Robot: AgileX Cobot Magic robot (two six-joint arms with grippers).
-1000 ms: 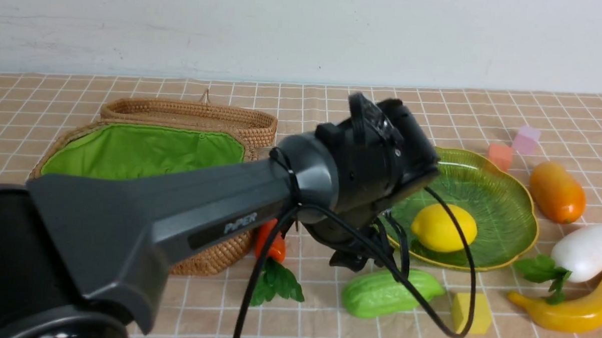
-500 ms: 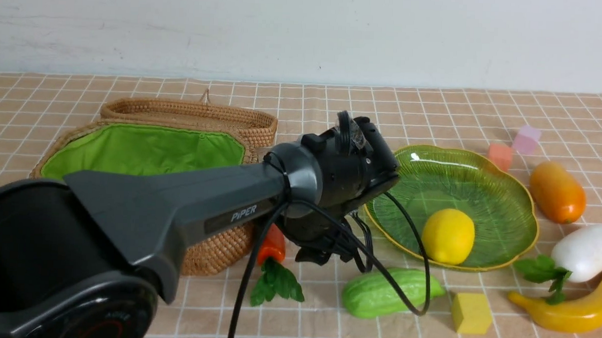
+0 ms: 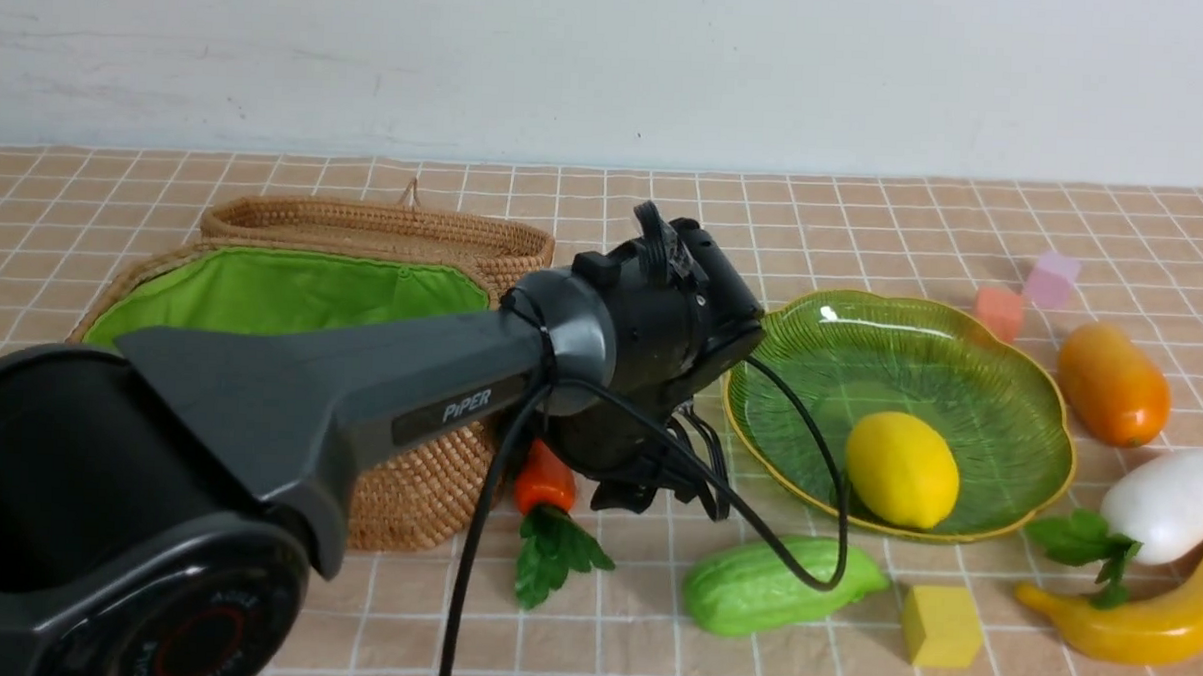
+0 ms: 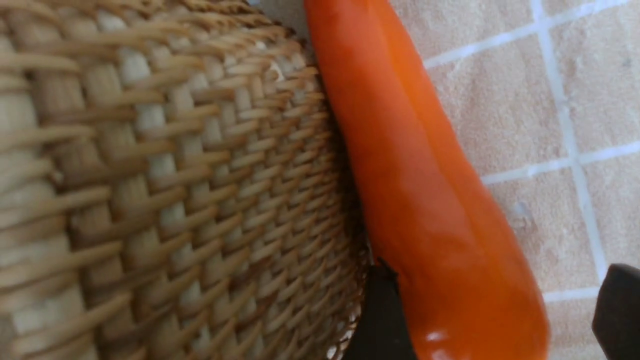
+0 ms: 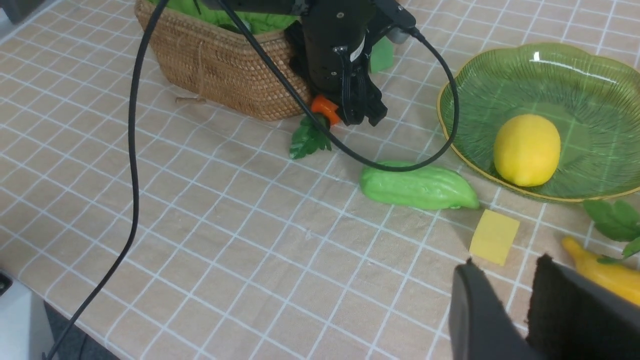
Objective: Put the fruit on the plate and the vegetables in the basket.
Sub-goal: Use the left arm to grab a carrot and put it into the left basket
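- While the left gripper [image 4: 500, 265] straddles the carrot [image 4: 425, 175], its jaws stand open. One dark finger [image 4: 380, 310] is wedged between the carrot and the basket [image 4: 175, 175] wall and touches the carrot. The other sits clear on the far side, with checked cloth showing in the gap, so there is no grip on it.
- Over to the right gripper [image 5: 507, 265], close to its own camera: jaws only a slit apart, nothing between them, hanging over the tablecloth [image 5: 225, 225] near the yellow cube [image 5: 494, 236].
- That finger-and-carrot detail comes from the left wrist view alone. From the front, the left arm [image 3: 339, 399] hides most of it, leaving only the carrot's top and leaves in sight beside the basket.
- Only the right wrist view catches a green cube [image 5: 382, 55] behind that arm.
- Only the front view has the mango [image 3: 1112, 384], the white body of the radish [image 3: 1171, 503] and two far cubes, orange [image 3: 999, 312] and pink [image 3: 1052, 279].
- Nearest row: one gourd [image 3: 778, 584], one banana [image 3: 1142, 617].
- Next back: one plate [image 3: 961, 351], with one lemon [image 3: 902, 469] lying in it.
- The count: three fruits, three vegetables, four cubes, one basket with its green lining and its lid [image 3: 385, 228] at the back.
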